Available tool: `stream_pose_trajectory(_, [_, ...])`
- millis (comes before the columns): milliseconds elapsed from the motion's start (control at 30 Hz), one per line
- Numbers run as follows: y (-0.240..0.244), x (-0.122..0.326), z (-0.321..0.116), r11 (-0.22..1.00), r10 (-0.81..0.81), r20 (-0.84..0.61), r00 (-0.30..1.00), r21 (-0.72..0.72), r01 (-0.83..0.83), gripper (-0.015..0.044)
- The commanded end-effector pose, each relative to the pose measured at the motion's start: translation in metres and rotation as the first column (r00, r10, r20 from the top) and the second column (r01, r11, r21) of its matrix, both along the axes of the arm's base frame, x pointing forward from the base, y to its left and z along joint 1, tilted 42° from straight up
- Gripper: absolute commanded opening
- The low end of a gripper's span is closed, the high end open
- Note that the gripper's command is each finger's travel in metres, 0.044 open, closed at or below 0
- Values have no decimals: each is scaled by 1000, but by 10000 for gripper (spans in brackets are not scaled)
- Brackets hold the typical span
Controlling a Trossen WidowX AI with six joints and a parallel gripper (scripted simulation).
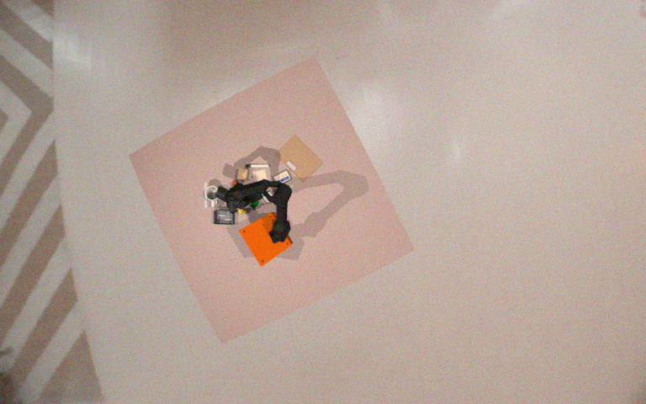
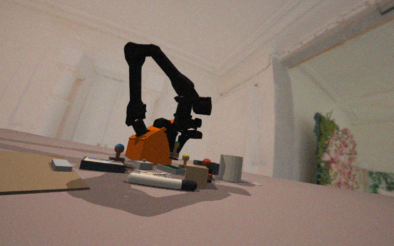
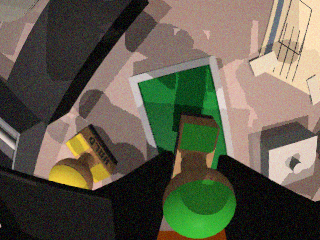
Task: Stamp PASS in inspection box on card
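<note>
Green-knobbed stamp [image 2: 176, 143] [image 3: 200, 210] pinched in the gripper [image 1: 241, 199] [image 2: 175, 150] [image 3: 195, 162], over the green ink pad [image 1: 256, 204] [image 2: 174, 169] [image 3: 157, 107].
The stamp looks upright, though whether it touches the ink is hard to tell. From above, the white mug [image 1: 211, 193] [image 2: 231, 168] is nearest the desk's [image 1: 333, 247] [image 2: 261, 214] left edge; the printed card [image 1: 259, 175] [image 2: 154, 174] [image 3: 310, 50] lies near the pad, towards the top corner.
</note>
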State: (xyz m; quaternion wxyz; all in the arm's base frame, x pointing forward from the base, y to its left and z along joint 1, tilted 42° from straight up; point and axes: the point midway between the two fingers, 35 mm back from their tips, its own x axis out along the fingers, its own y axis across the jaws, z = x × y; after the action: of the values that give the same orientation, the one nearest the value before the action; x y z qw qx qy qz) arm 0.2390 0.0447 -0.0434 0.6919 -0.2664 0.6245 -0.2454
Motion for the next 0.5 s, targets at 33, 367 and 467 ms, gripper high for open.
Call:
stream_pose_trajectory(33, [7, 1, 7, 1000, -5, 8, 1000, 7, 5, 0])
stream_pose_trajectory(367, [17, -2, 20, 1000, -6, 8, 1000, 7, 5, 0])
stream_pose_trajectory(467, [18, -2, 22, 1000, -6, 8, 1000, 7, 6, 0])
